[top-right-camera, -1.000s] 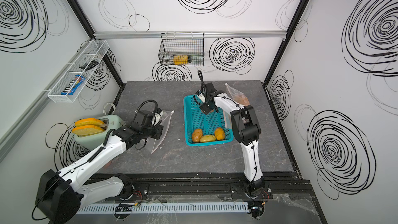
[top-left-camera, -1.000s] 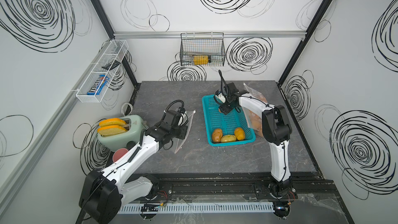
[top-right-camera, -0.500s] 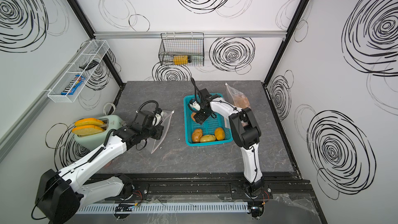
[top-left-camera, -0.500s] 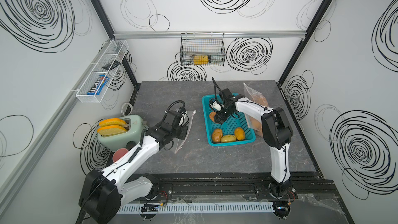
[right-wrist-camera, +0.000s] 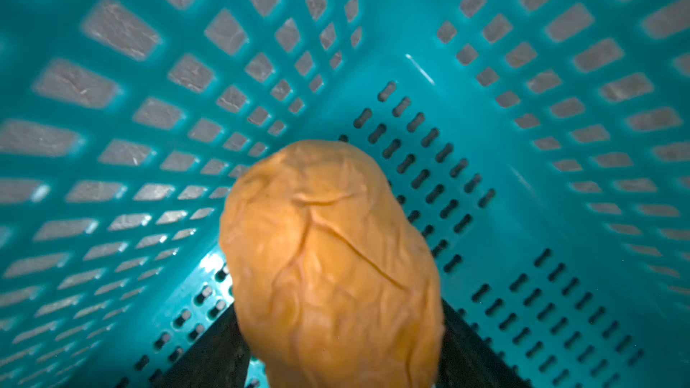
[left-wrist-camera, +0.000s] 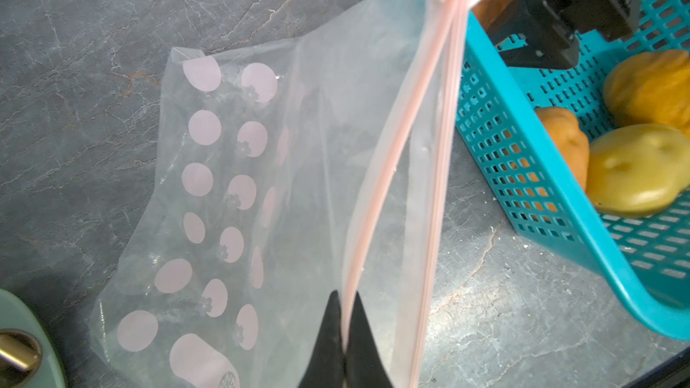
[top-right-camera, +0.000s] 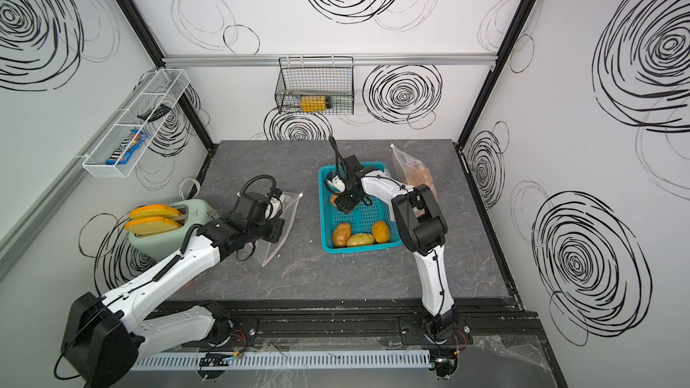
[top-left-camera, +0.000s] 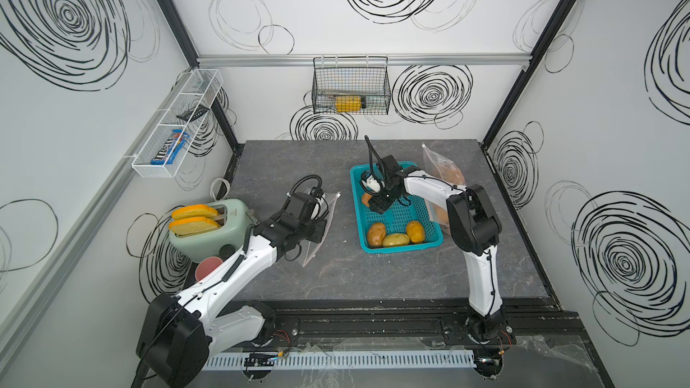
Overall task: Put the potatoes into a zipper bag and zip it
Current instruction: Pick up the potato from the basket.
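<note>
Since a second ago my right jaws have dropped from mid-basket to the bag-side wall of the teal basket (top-left-camera: 403, 248) and now press, spread wide, on a potato (right-wrist-camera: 328, 255) there. Its long axis runs straight out from my wrist, so I hold its narrow width. I'd lift level, then feed it end-first into the zipper bag (left-wrist-camera: 261, 181), whose rim my left jaws pinch tight.

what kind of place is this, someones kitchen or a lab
Probably a robot test booth staged as a kitchen: swirl-painted white walls box in one counter, two robot arms sit at its front edge, and a toaster and basket of potatoes serve as props.
</note>
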Available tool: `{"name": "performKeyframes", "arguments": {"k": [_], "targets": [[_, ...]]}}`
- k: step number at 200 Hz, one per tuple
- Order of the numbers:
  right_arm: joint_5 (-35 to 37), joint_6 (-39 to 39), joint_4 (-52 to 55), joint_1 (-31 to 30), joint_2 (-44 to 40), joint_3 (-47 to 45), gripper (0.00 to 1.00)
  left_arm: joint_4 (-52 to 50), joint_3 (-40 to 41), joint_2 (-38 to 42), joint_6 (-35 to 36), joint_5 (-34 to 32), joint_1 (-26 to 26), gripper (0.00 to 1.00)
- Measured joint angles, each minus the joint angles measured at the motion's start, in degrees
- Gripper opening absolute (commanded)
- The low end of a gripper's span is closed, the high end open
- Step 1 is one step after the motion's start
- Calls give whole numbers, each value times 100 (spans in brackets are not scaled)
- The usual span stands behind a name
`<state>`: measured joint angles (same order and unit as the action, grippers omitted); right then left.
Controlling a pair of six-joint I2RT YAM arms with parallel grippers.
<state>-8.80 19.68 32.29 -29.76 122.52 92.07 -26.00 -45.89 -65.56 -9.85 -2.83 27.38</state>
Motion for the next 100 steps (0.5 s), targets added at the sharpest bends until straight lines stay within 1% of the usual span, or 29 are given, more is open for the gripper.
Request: {"name": "performKeyframes", "arguments": {"k": [30, 83, 100], "targets": [[-129, -125, -98, -61, 11, 4, 63, 0, 13, 0, -2, -7, 0, 0], [-125, -339, -142, -101, 66, 98, 44, -2, 15, 0, -2, -24, 17, 0], [-107, -520, -190, -109, 39, 94, 42, -2, 15, 0, -2, -24, 24, 0]]}}
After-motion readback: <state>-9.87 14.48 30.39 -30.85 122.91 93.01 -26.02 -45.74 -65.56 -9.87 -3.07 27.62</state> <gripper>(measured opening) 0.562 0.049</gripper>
